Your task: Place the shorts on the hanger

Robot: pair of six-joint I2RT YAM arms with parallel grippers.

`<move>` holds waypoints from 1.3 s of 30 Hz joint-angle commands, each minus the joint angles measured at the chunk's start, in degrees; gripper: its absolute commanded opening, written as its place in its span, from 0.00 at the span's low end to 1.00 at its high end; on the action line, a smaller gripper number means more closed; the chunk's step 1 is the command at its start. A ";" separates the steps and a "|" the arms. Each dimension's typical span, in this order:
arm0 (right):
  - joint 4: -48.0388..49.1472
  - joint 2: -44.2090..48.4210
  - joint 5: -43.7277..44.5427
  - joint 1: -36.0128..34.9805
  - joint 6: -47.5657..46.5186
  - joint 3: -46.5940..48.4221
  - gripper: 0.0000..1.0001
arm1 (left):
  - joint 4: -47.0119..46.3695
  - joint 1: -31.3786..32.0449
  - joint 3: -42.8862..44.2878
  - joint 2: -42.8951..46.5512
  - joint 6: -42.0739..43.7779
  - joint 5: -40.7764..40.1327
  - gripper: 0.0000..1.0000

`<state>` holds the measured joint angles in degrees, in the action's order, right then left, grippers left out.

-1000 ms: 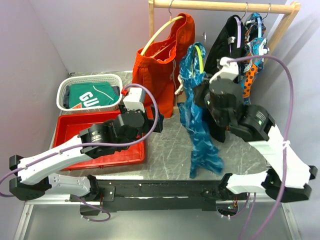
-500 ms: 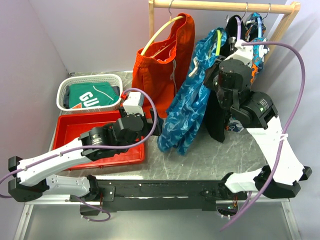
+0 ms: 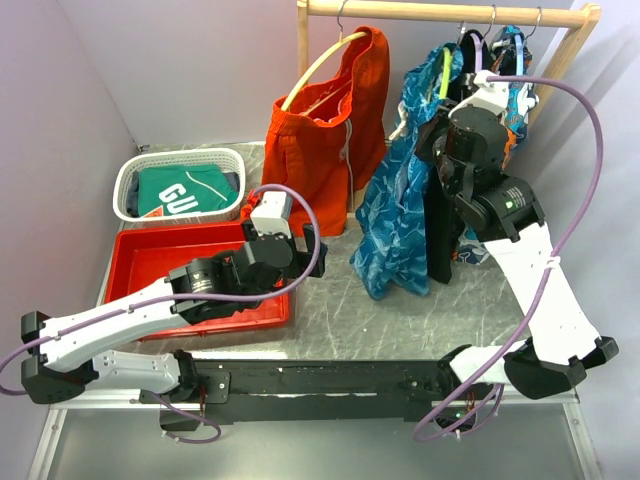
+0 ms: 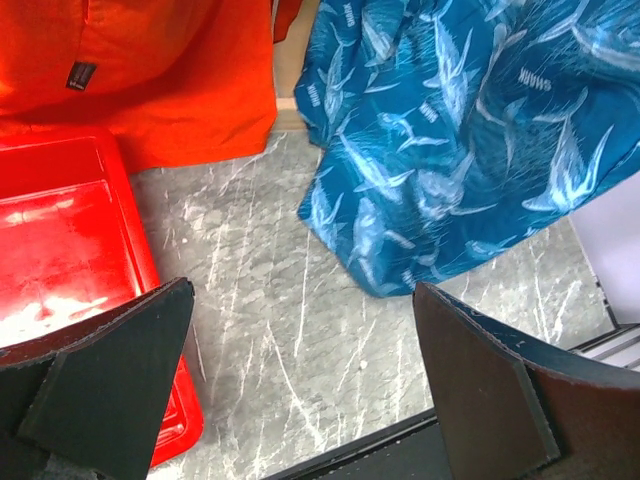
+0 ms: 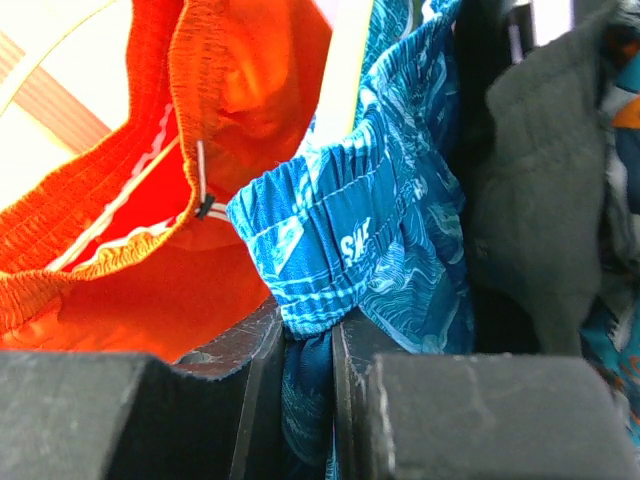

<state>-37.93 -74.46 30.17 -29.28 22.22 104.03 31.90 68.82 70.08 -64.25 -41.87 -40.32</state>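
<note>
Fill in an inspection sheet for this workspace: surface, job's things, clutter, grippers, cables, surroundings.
Surface: grey marbled table, scratched; no spills seen.
Job's things: shorts hang from the hanger up at the rail; cannot tell whether it is hooked on.
Clutter: red tray; white basket holding a green shirt; orange shorts, black garment and patterned garment at the rail.
Grippers: right gripper shut on the shorts' waistband; left gripper open, holding nothing, above the table.
Cables: purple cables loop off both arms.
Surroundings: plain walls; nothing else seen.
</note>
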 commanded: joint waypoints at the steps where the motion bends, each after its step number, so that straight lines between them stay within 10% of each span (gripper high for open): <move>1: 14.45 3.96 -4.51 1.06 -3.93 -1.89 0.00 | -1.84 0.00 -0.82 0.97 -1.81 0.24 0.97; 39: 16.66 -11.06 -3.54 2.65 -7.89 8.48 0.00 | -1.23 0.00 -1.79 1.58 -2.25 0.15 0.97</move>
<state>-28.16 -85.78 24.99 -27.35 14.04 109.25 31.16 68.82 67.48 -64.23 -43.38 -39.35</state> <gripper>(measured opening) 0.226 0.967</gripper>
